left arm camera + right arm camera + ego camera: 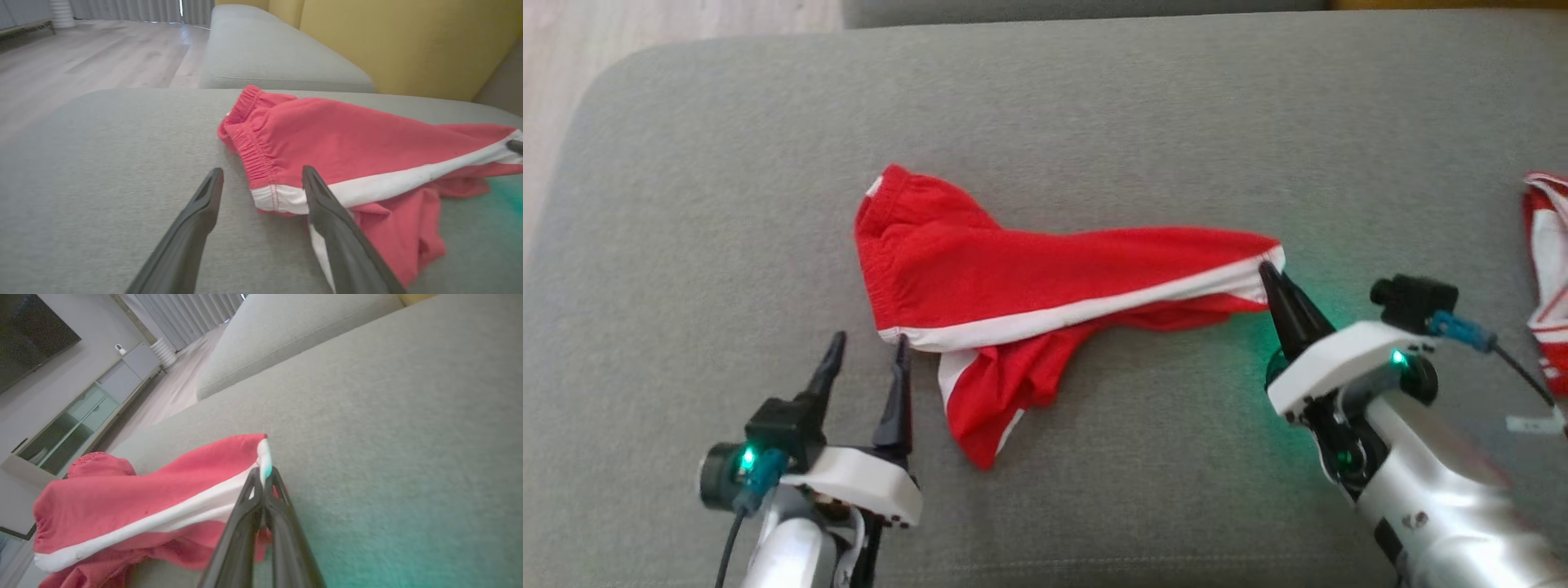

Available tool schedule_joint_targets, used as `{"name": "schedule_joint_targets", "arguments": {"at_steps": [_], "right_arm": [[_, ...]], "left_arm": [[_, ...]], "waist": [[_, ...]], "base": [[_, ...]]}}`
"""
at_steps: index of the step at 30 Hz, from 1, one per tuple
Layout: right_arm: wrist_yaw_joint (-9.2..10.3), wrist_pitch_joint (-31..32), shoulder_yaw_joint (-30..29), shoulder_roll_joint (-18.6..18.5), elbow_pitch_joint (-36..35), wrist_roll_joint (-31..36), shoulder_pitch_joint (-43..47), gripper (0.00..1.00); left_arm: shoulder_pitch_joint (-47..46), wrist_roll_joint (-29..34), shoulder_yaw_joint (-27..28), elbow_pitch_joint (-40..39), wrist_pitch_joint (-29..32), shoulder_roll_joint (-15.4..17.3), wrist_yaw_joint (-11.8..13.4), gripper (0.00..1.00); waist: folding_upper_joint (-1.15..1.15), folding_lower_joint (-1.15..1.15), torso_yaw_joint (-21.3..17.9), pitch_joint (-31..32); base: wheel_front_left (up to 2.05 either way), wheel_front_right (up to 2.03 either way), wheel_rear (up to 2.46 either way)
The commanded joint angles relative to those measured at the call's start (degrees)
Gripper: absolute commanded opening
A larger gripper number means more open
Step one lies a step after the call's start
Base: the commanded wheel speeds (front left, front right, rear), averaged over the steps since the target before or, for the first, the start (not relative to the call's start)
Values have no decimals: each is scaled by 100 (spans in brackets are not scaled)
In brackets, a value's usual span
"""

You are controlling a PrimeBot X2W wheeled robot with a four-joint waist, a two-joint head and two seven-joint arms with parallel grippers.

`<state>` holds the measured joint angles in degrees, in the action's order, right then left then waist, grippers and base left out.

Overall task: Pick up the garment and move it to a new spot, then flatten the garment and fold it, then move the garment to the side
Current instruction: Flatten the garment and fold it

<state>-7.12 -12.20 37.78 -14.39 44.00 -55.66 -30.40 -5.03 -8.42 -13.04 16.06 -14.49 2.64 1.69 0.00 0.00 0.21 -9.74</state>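
Okay, my right end effector (1270, 271) is clamped shut on the white-trimmed hem corner of the red shorts (980, 269), which lie rumpled on the grey sofa cushion (1094, 106), stretching from that grip across to my left end effector (872, 337). The left one stands apart, the waistband corner just ahead between its fingers (196, 220). I'd close low on that corner, then draw both ends apart evenly to flatten. It's a soft cushion, so dragging may bunch the cloth. Wood floor (81, 61) lies beyond its far edge, and another red-and-white garment (1547, 269) lies outboard of the right grip.
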Motion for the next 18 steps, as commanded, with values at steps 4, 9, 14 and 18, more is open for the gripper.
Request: {"name": "schedule_joint_targets", "arguments": {"at_steps": [4, 9, 14, 18], "right_arm": [[-36, -128, -70, -16, -51, -44, 79, 0], [-36, -177, -211, 8, 75, 14, 40, 0], [-36, -204, -292, 41, 148, 75, -23, 0], [-36, -214, -302, 91, 148, 115, -76, 0]], "left_arm": [[-147, -244, 34, -171, -51, 24, -247, 100], [-227, -306, 29, -125, -51, 24, -494, 100], [-301, -374, -35, -7, -51, 24, -744, 100], [-411, -445, -62, 92, -51, 24, -858, 100]], "waist": [[0, 0, -210, 40], [0, 0, -291, -17], [0, 0, -338, -67], [0, 0, -386, -129]], "base": [[0, 0, 0], [0, 0, 0], [0, 0, 0], [0, 0, 0]]}}
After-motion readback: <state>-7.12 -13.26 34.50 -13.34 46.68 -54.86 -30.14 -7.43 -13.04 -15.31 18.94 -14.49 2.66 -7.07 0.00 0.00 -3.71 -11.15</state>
